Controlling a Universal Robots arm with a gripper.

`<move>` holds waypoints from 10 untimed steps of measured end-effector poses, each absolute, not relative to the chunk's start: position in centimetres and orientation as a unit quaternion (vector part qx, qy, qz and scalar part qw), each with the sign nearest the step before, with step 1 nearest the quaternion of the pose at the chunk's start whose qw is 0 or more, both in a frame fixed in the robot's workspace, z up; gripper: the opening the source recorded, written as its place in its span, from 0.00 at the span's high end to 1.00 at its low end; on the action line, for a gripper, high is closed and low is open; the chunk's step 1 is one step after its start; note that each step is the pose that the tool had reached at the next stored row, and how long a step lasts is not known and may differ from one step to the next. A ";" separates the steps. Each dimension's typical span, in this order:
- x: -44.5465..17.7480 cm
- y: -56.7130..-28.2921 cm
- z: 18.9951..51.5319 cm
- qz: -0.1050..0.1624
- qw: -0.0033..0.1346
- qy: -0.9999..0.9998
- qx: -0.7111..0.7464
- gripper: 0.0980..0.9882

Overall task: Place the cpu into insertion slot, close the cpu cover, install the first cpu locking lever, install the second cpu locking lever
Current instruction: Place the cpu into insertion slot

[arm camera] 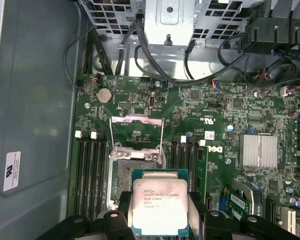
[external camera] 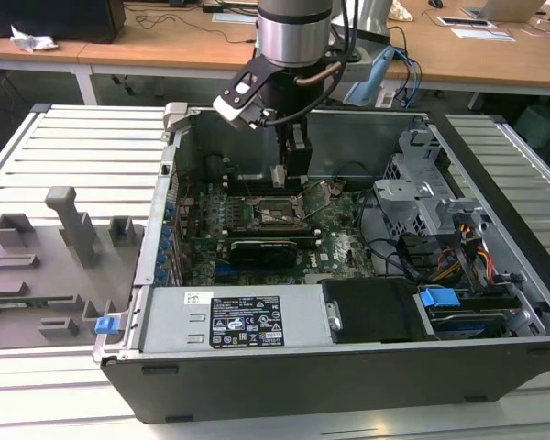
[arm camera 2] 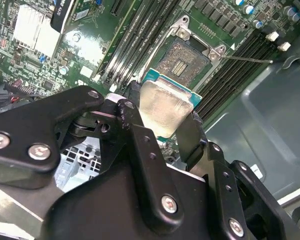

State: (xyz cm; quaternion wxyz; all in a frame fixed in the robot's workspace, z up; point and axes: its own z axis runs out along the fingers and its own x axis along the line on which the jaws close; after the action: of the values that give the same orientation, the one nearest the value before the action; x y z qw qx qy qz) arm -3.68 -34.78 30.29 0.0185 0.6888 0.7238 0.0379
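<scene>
My gripper (arm camera 2: 162, 114) is shut on the cpu (arm camera 2: 164, 102), a silvery square chip with a thin green rim, one black finger (arm camera 2: 140, 137) on each of two opposite edges. In the first wrist view the cpu (arm camera: 159, 202) hangs a little above the motherboard and overlaps one edge of the insertion slot (arm camera: 124, 176), whose dark pinned centre lies bare. The cpu cover (arm camera: 137, 120) is swung open beyond the socket. In the exterior view the gripper (external camera: 289, 174) reaches down into the computer case just behind the insertion slot (external camera: 277, 214). A thin locking lever (arm camera 2: 250, 59) sticks out beside the socket.
Long black memory slots (arm camera: 90, 172) flank the socket on both sides. A black graphics card (external camera: 266, 247) lies in front of it, and a silver heatsink (arm camera: 259, 151) sits nearby. Drive cages and cables (external camera: 431, 229) fill the case at the exterior view's right. The case wall (arm camera: 30, 100) stands close.
</scene>
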 end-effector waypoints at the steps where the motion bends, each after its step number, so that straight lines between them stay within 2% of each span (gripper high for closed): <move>1: -3.7 -34.8 30.3 0.038 0.019 0.724 0.689 0.52; 10: -3.7 -34.8 30.0 0.038 0.019 0.724 0.689 0.52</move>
State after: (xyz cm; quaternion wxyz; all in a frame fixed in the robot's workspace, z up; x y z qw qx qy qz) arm -3.68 -34.78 30.03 0.0186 0.6888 0.7237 0.0380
